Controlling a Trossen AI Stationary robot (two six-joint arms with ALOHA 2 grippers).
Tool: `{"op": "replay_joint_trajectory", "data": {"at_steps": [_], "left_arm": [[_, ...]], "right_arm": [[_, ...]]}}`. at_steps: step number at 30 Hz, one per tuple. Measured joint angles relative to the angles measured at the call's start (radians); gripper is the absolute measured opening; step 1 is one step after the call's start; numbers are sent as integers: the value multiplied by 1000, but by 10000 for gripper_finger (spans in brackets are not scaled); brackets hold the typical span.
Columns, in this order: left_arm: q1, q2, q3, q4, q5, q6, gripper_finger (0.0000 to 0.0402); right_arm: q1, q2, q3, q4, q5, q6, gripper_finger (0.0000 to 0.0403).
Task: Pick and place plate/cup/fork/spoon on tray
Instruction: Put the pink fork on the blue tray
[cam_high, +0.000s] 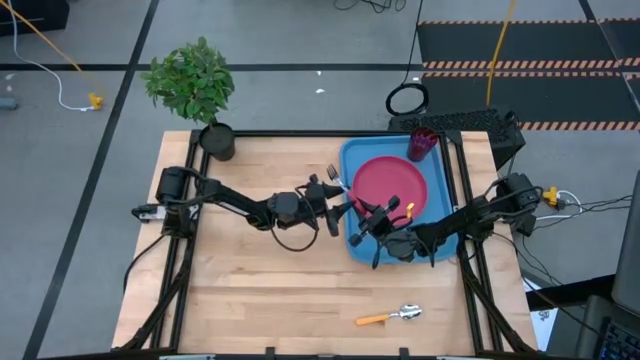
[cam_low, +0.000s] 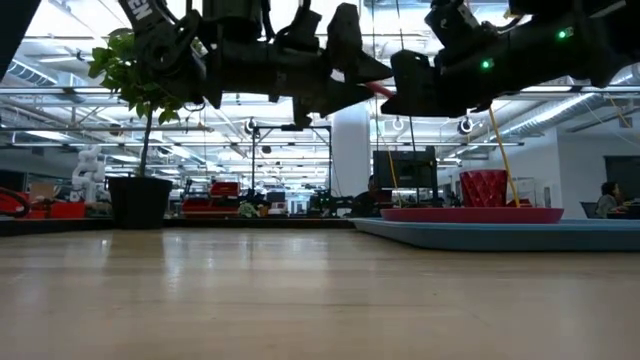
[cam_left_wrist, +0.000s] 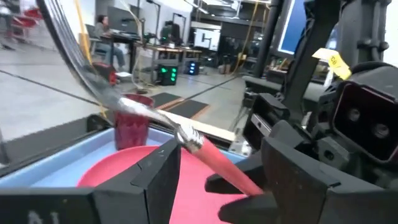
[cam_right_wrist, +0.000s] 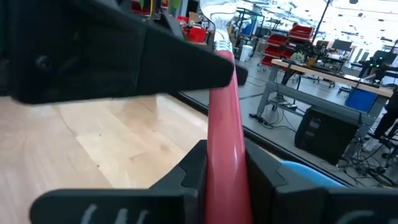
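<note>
The fork (cam_high: 338, 183), with metal tines and a pink-red handle, is held in the air over the left rim of the blue tray (cam_high: 350, 152). My right gripper (cam_right_wrist: 224, 149) is shut on its handle. My left gripper (cam_left_wrist: 221, 146) is open, with a finger on either side of the handle nearer the tines. The pink-red plate (cam_high: 390, 185) lies flat in the tray. The dark red cup (cam_high: 422, 143) stands upright at the tray's far right corner. The spoon (cam_high: 390, 316), which has an orange handle, lies on the table near the front edge. My right gripper pinches the fork's pink-red handle (cam_right_wrist: 224, 127) between its two fingers. The handle's free end is hidden between them. The fingers come from the table's right, slanting toward the far left, and the handle runs on along them. The fork is lifted clear, tines toward the far left.
A black pot with a green plant (cam_high: 217, 140) stands at the table's far left corner. Bare wooden table top lies to the left of the tray and in front of it. The two grippers are close together over the tray's left rim.
</note>
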Motion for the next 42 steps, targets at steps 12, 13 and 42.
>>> {"op": "replay_joint_trajectory", "data": {"at_steps": [12, 13, 42], "left_arm": [[8, -1, 1, 8, 37, -35, 61], [7, -2, 2, 9, 48, -30, 46], [86, -295, -1, -668, 329, 327, 37]], "right_arm": [[-1, 0, 20, 0, 3, -61, 52], [-1, 0, 20, -3, -1, -62, 54], [-72, -261, 21, -464, -540, 273, 224]]}}
